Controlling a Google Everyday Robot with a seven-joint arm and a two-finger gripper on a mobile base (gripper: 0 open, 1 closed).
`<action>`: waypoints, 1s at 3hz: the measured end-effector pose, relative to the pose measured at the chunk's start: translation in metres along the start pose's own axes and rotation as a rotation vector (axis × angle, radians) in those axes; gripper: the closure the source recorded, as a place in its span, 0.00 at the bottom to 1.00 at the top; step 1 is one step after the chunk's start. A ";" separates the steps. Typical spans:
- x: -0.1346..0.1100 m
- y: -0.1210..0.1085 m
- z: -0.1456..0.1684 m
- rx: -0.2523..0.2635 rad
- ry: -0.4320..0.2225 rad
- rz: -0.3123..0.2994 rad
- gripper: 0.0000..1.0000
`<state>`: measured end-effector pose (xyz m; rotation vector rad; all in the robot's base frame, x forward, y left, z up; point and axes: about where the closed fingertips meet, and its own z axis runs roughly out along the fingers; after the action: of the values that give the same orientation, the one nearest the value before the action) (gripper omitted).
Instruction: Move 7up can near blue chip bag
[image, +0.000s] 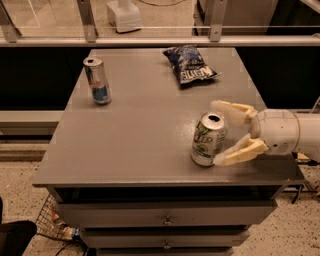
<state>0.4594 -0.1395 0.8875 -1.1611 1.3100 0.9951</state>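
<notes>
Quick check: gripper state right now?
Gripper: open, one jaw on either side of the 7up can, near the table's front edge, not shut on it.

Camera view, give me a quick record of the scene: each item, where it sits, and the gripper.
7up can: upright, front right of the table
chip bag: lying flat, back centre-right, well apart from the 7up can
slim can: upright, back left
gripper: reaching in from the right, open, one finger on each side of the 7up can
task status: 7up can not yet near the chip bag
</notes>
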 end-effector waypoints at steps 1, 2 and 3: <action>-0.004 0.002 0.009 -0.023 -0.021 -0.018 0.41; -0.005 0.002 0.011 -0.027 -0.021 -0.019 0.65; -0.006 0.003 0.013 -0.031 -0.021 -0.020 0.88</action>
<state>0.4587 -0.1259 0.8921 -1.1814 1.2680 1.0138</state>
